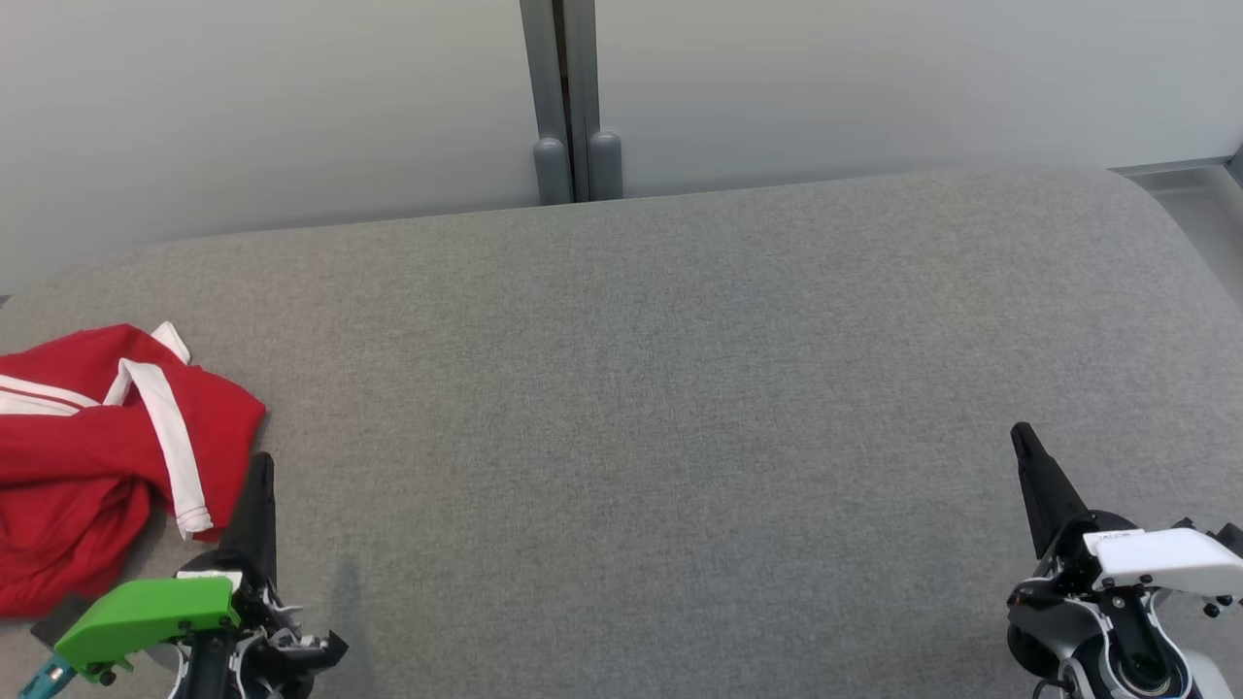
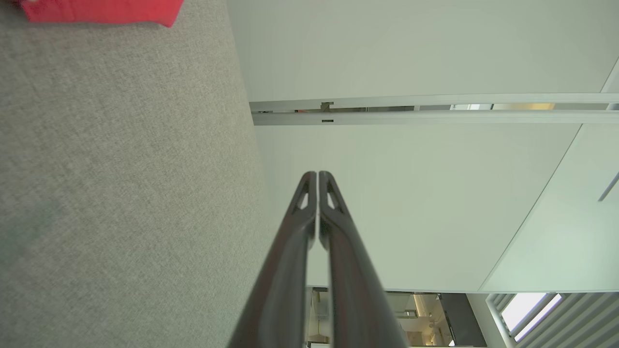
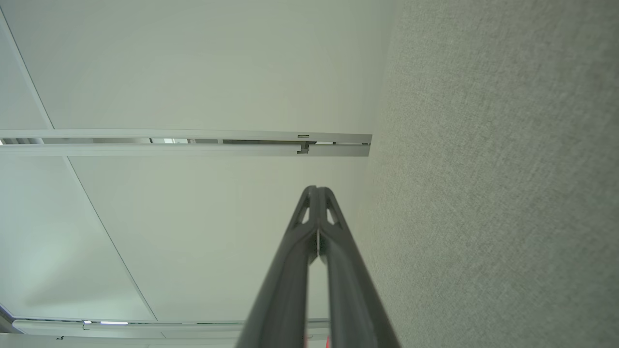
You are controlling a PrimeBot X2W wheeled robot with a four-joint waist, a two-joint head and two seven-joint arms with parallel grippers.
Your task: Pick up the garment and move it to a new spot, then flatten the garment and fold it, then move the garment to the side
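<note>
From the head, the red garment (image 1: 87, 456) lies crumpled at the counter's (image 1: 660, 388) left edge. The left claw (image 1: 260, 464) is just beside its hem and the right claw (image 1: 1022, 435) is well apart, with broad grey fabric between them. The left wrist shows its claw (image 2: 317, 176) clenched on nothing, with a corner of the garment (image 2: 101, 9) at the top left. The right wrist shows its claw (image 3: 316, 191) clenched too, beside the counter's (image 3: 508, 193) far edge and the wall (image 3: 193, 63).
</note>
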